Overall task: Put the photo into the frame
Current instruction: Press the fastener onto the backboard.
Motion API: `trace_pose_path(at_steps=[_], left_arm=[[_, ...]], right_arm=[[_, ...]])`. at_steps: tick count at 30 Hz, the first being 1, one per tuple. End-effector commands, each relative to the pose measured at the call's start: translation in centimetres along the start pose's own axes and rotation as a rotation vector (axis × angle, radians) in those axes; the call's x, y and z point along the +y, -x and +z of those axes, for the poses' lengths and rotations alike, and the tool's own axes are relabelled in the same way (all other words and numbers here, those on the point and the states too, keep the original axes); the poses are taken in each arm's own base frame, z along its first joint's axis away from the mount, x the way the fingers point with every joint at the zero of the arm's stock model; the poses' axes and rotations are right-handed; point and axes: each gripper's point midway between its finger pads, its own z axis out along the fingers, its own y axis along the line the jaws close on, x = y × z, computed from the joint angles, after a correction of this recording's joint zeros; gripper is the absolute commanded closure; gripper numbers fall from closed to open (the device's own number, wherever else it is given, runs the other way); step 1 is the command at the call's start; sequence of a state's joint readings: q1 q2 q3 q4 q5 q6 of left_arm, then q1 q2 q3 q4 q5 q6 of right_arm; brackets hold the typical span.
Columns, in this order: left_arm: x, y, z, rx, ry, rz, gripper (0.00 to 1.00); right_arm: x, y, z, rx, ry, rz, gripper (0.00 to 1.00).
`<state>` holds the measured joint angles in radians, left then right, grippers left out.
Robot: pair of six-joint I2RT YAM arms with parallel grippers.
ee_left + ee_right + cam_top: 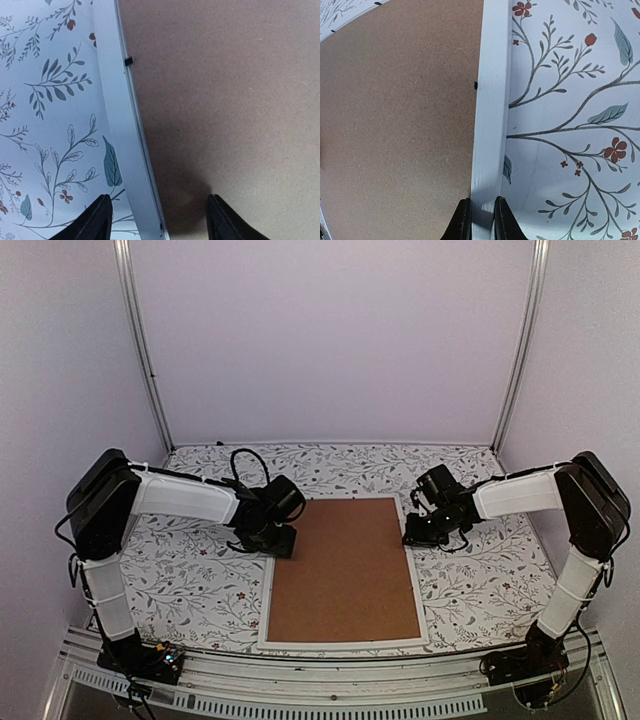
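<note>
Two rails of the frame (340,643) each have a pincer at them. It lies flat in the middle of the floral tabletop (190,585), with the brown board (345,565) filling it. Over the left rail the left pincer (157,220) stands apart, one finger above the tabletop and one above the board. On the right rail the right pincer (479,222) is clamped, a finger on either side.

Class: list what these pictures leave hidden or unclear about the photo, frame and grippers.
- Photo: unseen in every view; possibly under the plain brown backing board filling the white rectangular picture frame.
- Left wrist view: bottom edge crops the left gripper; frame contact unclear.
</note>
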<state>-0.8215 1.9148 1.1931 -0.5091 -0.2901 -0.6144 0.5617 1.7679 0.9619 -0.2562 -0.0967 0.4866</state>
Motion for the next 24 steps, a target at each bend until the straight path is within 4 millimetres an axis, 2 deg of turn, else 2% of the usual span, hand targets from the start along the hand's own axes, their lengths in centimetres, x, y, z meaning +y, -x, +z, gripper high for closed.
trace_pose_path(at_steps=[1,4,7,12,24], left_arm=[[0.8,-1.6,-1.3,0.034,0.008,0.014,0.34],[1.1,-0.6,-2.6,0.004,-0.021,-0.012,0.34],[2.1,-0.5,-3.0,0.006,-0.028,-0.034,0.34],[3.5,-1.1,-2.2,0.032,-0.015,-0.052,0.34],[4.0,-2.0,-0.9,0.071,0.001,-0.059,0.34]], right_arm=[[1.0,-1.7,0.4,0.056,0.052,-0.006,0.89],[1.0,-1.7,0.4,0.056,0.054,-0.005,0.89],[0.9,-1.8,0.3,0.057,0.052,-0.005,0.89],[0.9,-1.8,0.3,0.054,0.053,-0.005,0.89],[0.8,-1.9,0.2,0.054,0.05,-0.008,0.89]])
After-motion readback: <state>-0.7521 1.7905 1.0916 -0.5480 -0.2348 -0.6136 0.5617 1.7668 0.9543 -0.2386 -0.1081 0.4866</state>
